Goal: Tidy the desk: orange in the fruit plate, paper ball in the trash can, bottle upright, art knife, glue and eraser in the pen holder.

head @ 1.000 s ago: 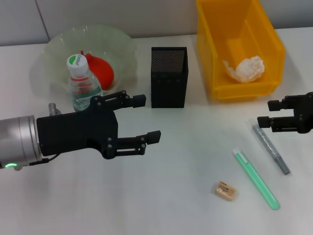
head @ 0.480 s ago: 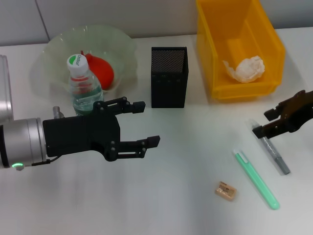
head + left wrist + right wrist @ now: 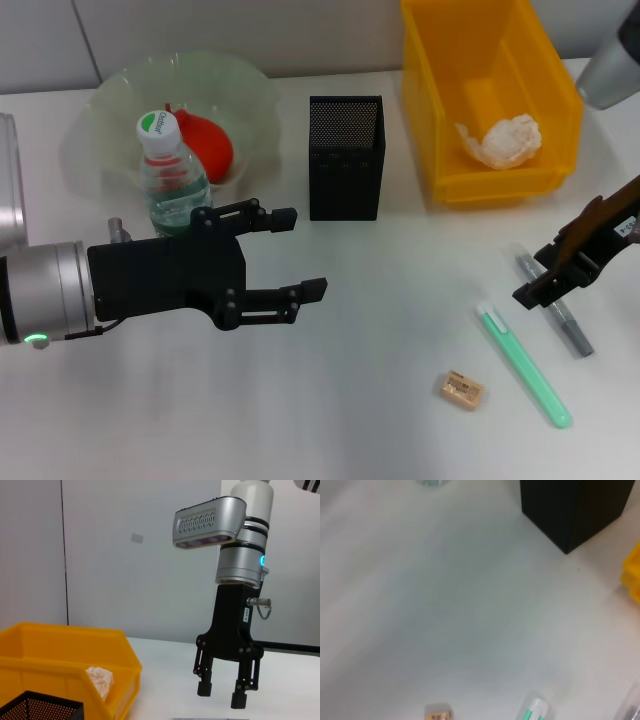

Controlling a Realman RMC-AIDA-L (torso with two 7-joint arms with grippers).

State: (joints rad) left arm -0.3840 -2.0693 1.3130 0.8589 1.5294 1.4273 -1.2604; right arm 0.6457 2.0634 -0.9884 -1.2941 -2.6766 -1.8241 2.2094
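My right gripper [image 3: 541, 284] points down, open, directly over the upper end of the grey art knife [image 3: 566, 322]; the left wrist view shows this right gripper [image 3: 220, 694] with its fingers apart and nothing between them. The green glue stick [image 3: 525, 365] and the tan eraser [image 3: 460, 389] lie on the table nearby. My left gripper [image 3: 300, 252] hovers open, empty, left of centre. The orange [image 3: 208, 146] rests in the glass fruit plate [image 3: 110, 105]. In front of the plate the bottle [image 3: 170, 180] stands upright. The paper ball [image 3: 500, 138] lies in the yellow trash can [image 3: 560, 100]. The black mesh pen holder [image 3: 345, 158] stands at centre.
The right wrist view shows the pen holder [image 3: 575, 510], eraser [image 3: 439, 714], the glue stick's cap [image 3: 532, 711] and bare white table between them. The left wrist view shows the trash can [image 3: 60, 650] with the paper ball [image 3: 100, 679].
The right gripper has tipped from a slant to pointing down and has moved nearer, over the art knife. The left gripper sank slightly one second ago and has since held still.
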